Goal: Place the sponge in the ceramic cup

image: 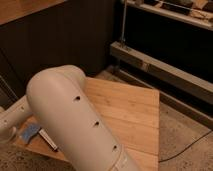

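Observation:
The light blue sponge [30, 132] lies flat on the near left corner of the wooden table [125, 107]. My white arm fills the foreground, and its forearm runs down to the left edge. There my gripper [6, 134] sits low, just left of the sponge and mostly cut off by the frame edge. The ceramic cup is hidden or out of view.
A black-and-red packet [49, 140] lies right beside the sponge, partly under my arm's big elbow [65, 107]. A metal shelf rack [165, 60] stands behind and to the right of the table. A dark cable [192, 145] runs over the speckled floor.

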Robot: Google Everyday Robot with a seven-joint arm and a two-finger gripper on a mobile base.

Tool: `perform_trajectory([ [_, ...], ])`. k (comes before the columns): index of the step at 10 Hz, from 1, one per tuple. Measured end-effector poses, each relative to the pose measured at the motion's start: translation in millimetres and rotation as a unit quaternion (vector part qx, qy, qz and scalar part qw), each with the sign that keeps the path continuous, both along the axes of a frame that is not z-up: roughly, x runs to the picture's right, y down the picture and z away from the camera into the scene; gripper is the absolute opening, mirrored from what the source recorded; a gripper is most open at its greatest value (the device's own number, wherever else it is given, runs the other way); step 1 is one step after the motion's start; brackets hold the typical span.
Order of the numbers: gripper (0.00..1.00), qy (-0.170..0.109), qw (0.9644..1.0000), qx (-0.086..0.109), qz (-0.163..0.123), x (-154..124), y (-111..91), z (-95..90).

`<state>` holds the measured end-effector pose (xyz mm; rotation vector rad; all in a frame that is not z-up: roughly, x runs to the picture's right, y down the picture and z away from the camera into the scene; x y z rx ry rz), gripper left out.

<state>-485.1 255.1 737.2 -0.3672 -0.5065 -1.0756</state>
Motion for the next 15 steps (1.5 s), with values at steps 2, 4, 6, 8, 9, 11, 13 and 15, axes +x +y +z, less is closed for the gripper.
perform_trajectory([
  [2,0.65,0.008,0.9998,0.016,0.007,-1,-10,2.3],
  [4,0.65,0.018,0.9993,0.031,0.012,-2,-21,2.9],
  [6,0.65,0.030,0.9987,0.040,0.011,-2,-25,4.7],
  [8,0.65,0.043,0.9983,0.039,0.013,1,-27,8.9],
  [9,0.65,0.050,0.9980,0.035,0.018,3,-30,11.8],
  [11,0.65,0.059,0.9975,0.027,0.027,8,-35,17.8],
  [13,0.65,0.069,0.9969,0.010,0.037,17,-42,29.3],
  [15,0.65,0.074,0.9965,-0.001,0.040,21,-46,38.5],
])
